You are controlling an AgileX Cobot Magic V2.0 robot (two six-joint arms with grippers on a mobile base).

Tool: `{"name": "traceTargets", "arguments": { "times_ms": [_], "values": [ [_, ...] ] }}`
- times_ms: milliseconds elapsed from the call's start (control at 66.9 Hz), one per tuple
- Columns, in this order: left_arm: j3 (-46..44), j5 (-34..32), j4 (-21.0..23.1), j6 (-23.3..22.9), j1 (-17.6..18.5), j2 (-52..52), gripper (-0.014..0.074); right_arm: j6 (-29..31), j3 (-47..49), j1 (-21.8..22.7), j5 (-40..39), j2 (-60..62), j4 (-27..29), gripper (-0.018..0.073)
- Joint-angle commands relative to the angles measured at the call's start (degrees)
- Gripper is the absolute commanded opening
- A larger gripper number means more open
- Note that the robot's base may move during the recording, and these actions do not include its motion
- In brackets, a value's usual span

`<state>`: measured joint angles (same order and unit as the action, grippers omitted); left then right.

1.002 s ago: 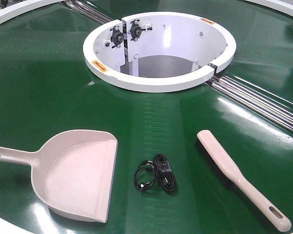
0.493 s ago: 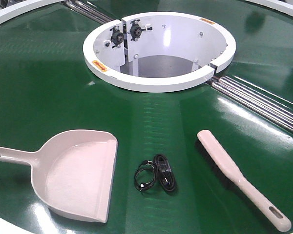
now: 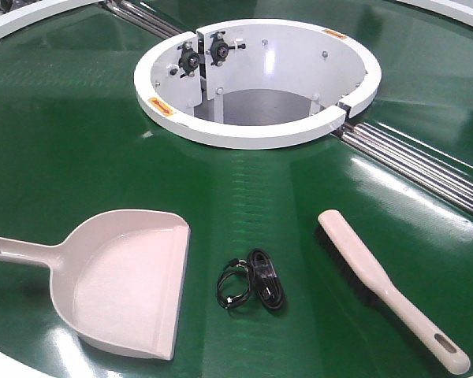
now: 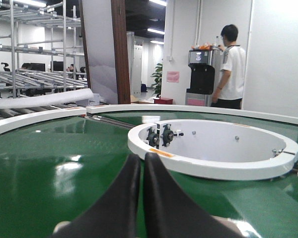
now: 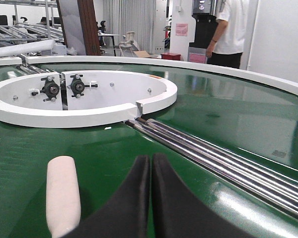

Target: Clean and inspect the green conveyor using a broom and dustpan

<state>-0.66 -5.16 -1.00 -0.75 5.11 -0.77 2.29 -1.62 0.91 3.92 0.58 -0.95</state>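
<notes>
Broom (image 3: 392, 291) lies flat on green conveyor (image 3: 63, 142), near-right of white hub (image 3: 252, 140); dustpan (image 3: 126, 279) near-left of hub. Both likely light, stiff, slick plastic: grip low on handles. Left gripper (image 4: 141, 163), right gripper (image 5: 150, 161): jaws pressed together, holding nothing.

Left gripper (image 4: 141, 159) fills the bottom of its wrist view: two matte black fingers (image 4: 120, 203), smooth, broad at the base, narrowing to rounded tips, only a thin seam between them. Right gripper (image 5: 151, 159), same story: two plain black fingers (image 5: 176, 208), same tapered wedge shape, soft sheen along the inner edges, tips rounded.
</notes>
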Motion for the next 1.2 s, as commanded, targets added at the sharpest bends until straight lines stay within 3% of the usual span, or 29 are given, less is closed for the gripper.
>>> {"name": "traceTargets", "arguments": {
  "times_ms": [0,269,434,867,1046,1181],
  "values": [
    [-7.2,0.95,-0.7,0.13,0.38,2.57,-0.0007,0.39,-1.09,-0.09,-4.3,1.05,0.04,-0.0009],
    [-25.41,23.3,-3.03,1.28,0.38,19.49,-0.0007,0.39,-1.09,-0.09,-4.3,1.05,0.04,-0.0009],
    [-30.23,34.26,-2.8,1.11,0.38,27.59,-0.0007,0.39,-1.09,-0.09,-4.3,1.05,0.04,-0.0009],
    [-29.75,38.04,-2.87,0.75,0.38,30.66,0.0015,0.39,-1.09,-0.09,-4.3,1.05,0.04,-0.0009],
    [-29.75,38.24,-2.92,0.75,0.38,30.66,0.0157,0.39,-1.09,-0.09,-4.3,1.05,0.04,-0.0009],
    [-29.75,38.63,-2.92,0.75,0.38,30.66,0.039,0.39,-1.09,-0.09,-4.3,1.05,0.04,-0.0009]
  ]
}}
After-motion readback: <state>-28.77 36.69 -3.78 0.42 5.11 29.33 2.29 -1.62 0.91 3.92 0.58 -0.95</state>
